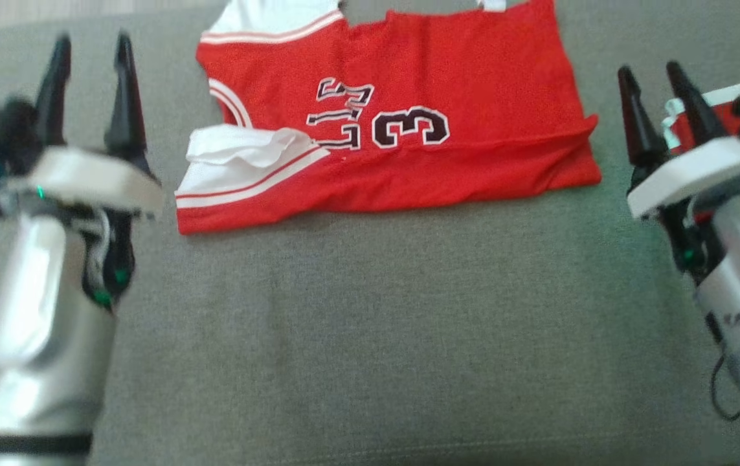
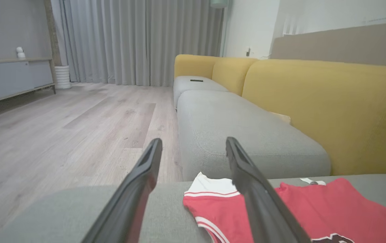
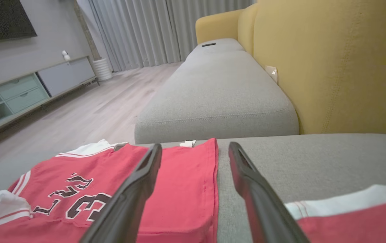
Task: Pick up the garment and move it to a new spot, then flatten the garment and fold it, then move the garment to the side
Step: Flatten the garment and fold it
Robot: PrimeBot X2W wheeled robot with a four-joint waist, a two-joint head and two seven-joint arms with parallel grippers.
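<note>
The garment [image 1: 408,129] is a red jersey with white trim and dark numbers, lying folded and nearly flat on the grey sofa cushion [image 1: 370,310]. A white trimmed flap is bunched at its lower left corner. My left gripper [image 1: 92,39] hovers open to the left of it, holding nothing. To the jersey's right, my right gripper [image 1: 649,68] is also open and holds nothing. In the left wrist view the jersey [image 2: 314,209] lies below and right of the open gripper [image 2: 193,140]. In the right wrist view its right edge [image 3: 179,189] lies under the open gripper [image 3: 195,145].
A second red and white garment [image 1: 732,110] lies at the far right, partly behind my right wrist, seen also as red cloth [image 3: 355,216]. The yellow backrest [image 2: 331,101] bounds the cushions. Wooden floor [image 2: 61,135] lies beyond the cushion's edge. A remote [image 2: 196,80] rests on the far cushion.
</note>
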